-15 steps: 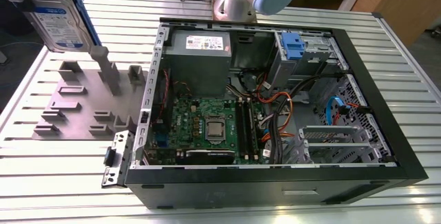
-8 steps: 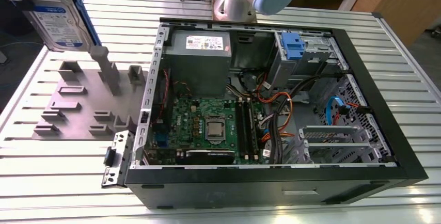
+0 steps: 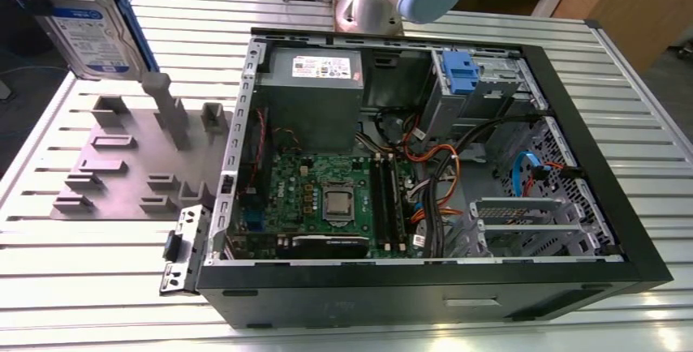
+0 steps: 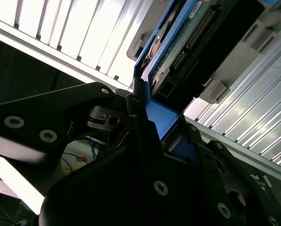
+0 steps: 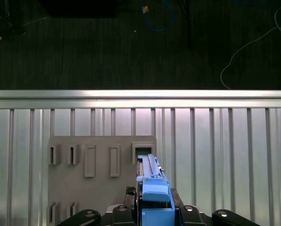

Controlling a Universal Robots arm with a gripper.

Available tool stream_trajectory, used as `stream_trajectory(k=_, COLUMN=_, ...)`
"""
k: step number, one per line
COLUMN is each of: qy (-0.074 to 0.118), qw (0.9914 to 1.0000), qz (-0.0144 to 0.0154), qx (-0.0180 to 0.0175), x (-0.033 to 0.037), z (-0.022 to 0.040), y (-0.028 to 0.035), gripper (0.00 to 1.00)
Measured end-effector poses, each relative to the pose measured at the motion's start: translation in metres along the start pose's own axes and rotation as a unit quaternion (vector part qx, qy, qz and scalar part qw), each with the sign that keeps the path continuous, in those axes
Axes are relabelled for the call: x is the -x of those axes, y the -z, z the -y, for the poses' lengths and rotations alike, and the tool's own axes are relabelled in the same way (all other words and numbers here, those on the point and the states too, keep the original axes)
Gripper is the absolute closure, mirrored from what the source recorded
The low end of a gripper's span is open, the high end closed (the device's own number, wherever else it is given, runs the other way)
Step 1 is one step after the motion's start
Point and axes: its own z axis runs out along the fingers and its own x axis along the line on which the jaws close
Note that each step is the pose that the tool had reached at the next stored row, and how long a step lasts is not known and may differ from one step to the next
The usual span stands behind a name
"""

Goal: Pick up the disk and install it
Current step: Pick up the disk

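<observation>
Second wrist view shows the pincer (image 4: 158,113) clamped on the disk (image 4: 178,52) above the grey fixture (image 3: 130,157): pick-up done, installation in the computer case (image 3: 379,297) outstanding.

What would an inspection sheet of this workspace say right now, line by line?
Surface: ribbed metal table.
Job's things: the disk is held in the air above a grey slotted holder; an open computer case lies beside the holder.
Clutter: nothing seen.
Grippers: the gripper is shut on the disk's blue carrier.
Cables: orange, red and black wires and a blue cable inside the case; loose cables on the floor.
Surroundings: dark floor; the arm's base behind the case.
</observation>
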Motion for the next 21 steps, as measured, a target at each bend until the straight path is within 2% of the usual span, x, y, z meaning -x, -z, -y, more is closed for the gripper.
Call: stream_trajectory(k=21, qy=0.0, qw=1.0, qz=0.0, qx=0.0, x=0.0003, z=-0.0002, y=0.006, gripper=0.64)
